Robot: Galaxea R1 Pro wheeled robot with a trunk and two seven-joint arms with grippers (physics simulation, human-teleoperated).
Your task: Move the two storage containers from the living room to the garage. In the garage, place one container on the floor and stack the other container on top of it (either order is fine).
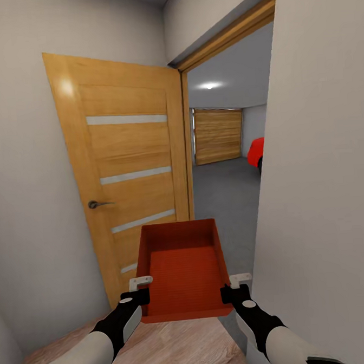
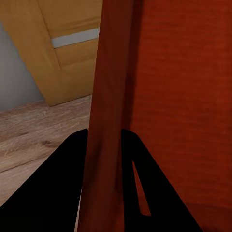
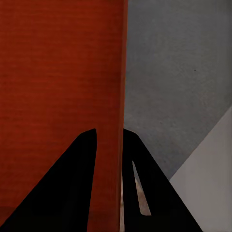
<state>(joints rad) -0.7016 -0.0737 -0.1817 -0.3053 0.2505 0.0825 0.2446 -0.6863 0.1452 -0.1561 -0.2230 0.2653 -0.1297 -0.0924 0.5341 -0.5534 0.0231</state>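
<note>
I hold one orange-red storage container (image 1: 183, 271) level in front of me, open side up and empty. My left gripper (image 1: 139, 289) is shut on its left wall (image 2: 108, 121), one finger on each side. My right gripper (image 1: 237, 284) is shut on its right wall (image 3: 113, 96) the same way. Through the doorway ahead lies the garage with its dark grey floor (image 1: 223, 192). Light wood planks (image 1: 177, 350) are under me.
An open wooden door (image 1: 127, 169) with a lever handle (image 1: 96, 204) stands close on the left. A white wall (image 1: 323, 183) edges the doorway on the right. Inside the garage are a wooden garage door (image 1: 218, 134) and part of a red car (image 1: 256, 152).
</note>
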